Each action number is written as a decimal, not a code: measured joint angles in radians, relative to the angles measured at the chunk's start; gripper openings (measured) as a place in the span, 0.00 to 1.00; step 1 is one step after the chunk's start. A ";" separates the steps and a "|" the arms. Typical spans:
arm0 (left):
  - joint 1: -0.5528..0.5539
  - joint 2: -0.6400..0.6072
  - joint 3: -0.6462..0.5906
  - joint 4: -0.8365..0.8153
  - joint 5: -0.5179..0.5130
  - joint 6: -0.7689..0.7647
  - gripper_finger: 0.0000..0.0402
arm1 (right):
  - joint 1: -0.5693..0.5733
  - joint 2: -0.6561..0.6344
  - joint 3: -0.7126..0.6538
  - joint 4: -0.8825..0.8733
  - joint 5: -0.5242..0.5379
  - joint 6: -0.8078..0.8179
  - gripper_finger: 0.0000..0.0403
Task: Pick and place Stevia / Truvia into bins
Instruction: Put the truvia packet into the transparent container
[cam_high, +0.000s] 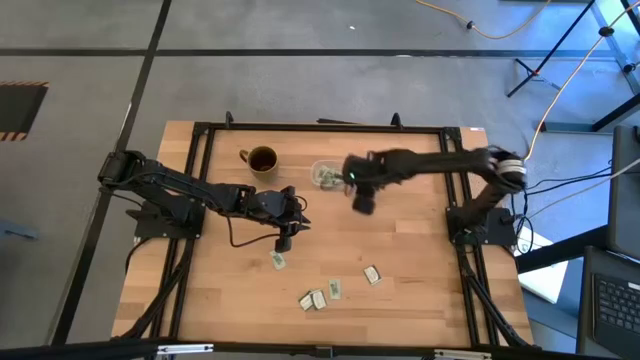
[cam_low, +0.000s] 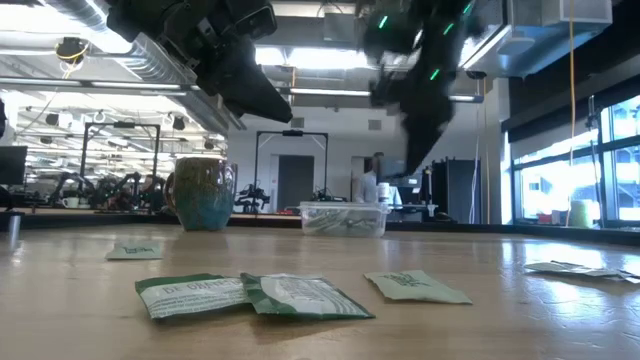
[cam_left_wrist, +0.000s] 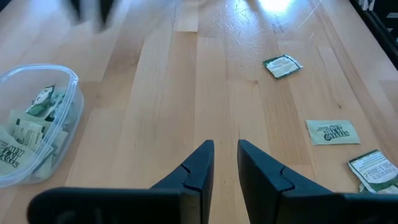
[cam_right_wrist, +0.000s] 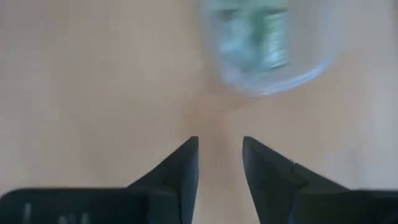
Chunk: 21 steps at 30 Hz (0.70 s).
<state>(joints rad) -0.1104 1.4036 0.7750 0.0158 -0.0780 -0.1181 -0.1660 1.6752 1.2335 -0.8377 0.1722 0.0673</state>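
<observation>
The clear plastic bin stands right of the brown mug and holds several green and white sachets. Loose sachets lie flat on the wood: one just below my left gripper, a pair, one and one toward the near edge. My left gripper hovers open and empty over bare wood. My right gripper hangs open and empty just near-right of the bin, above the table.
The mug stands left of the bin, near the far edge. A black frame rims the table. Bare wood lies between the bin and the loose sachets. A person stands far back in the room.
</observation>
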 joint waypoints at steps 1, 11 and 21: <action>0.000 0.000 0.000 0.000 0.000 0.002 0.16 | 0.033 -0.032 -0.010 -0.024 -0.016 0.038 0.32; 0.000 0.000 0.000 0.003 -0.009 0.052 0.16 | 0.480 -0.194 -0.107 0.013 -0.032 0.276 0.32; 0.000 0.000 0.000 0.003 -0.009 0.053 0.16 | 0.711 -0.068 -0.168 0.194 0.055 0.432 0.30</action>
<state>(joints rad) -0.1101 1.4036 0.7746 0.0185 -0.0872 -0.0654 0.5453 1.6073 1.0653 -0.6440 0.2276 0.4990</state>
